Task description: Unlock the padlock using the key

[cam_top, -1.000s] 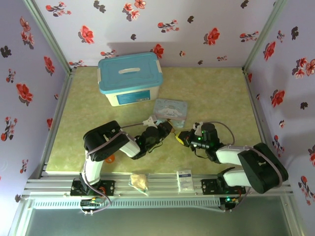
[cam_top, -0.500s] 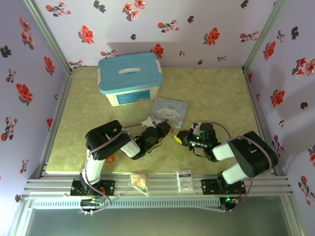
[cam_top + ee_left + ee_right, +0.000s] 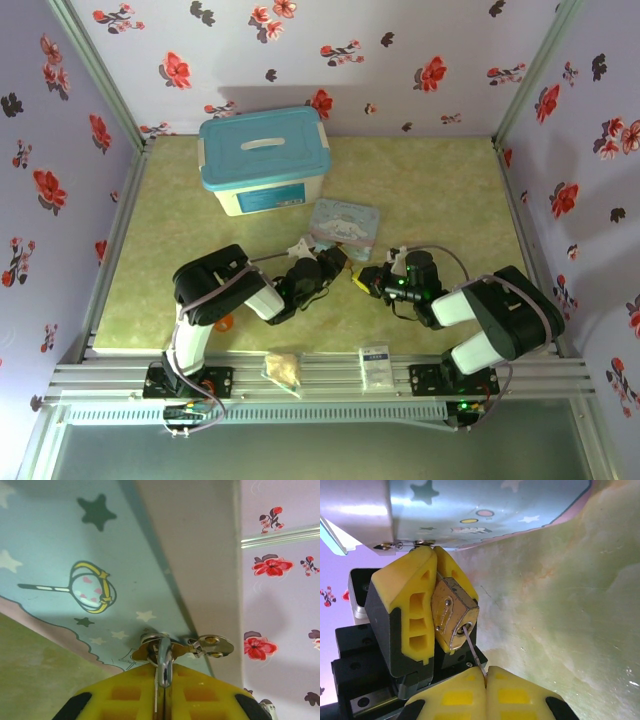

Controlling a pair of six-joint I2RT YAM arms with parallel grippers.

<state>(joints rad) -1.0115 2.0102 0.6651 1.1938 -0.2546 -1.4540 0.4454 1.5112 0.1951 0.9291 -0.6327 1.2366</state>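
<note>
- Plainly near the middle of the table (image 3: 440, 190), just in front of the pale blue tin (image 3: 347, 221): the padlock (image 3: 451, 611).
- Looks tiny, brass-gold and scuffed, with small rivets on its flat face and the keyhole end tilted down toward the right gripper (image 3: 486, 674).
- Sits clamped between the yellow fingers (image 3: 405, 610) of the left gripper (image 3: 162, 677), which is closed hard on the lock's body.
- Shows a thin silvery shackle (image 3: 164, 657) poking up past the fingertips in the left wrist view.
- Takes the key (image 3: 471, 645) at the keyhole: a thin, dark metallic blade, running from the lock's end to the right gripper's tips.
- Pinched tight on the key's head, those right fingertips, with no gap between the pads.
- Head of the key hidden by that pinch; depth of the blade in the lock impossible to tell.
- Close behind the left fingers: the tin again, printed with stars and a crowned hand mirror.
- Farther back, well apart: white storage box (image 3: 263, 160) with a teal lid and handle.
- Partly hidden under the left arm: orange-red cup (image 3: 225, 322).
- On the near rail, between the arm bases: tan packet (image 3: 283, 367) and white sachet (image 3: 374, 366) with blue print.
- From above, crowded over by both wrists; little more than a yellow speck to see of the lock there.
</note>
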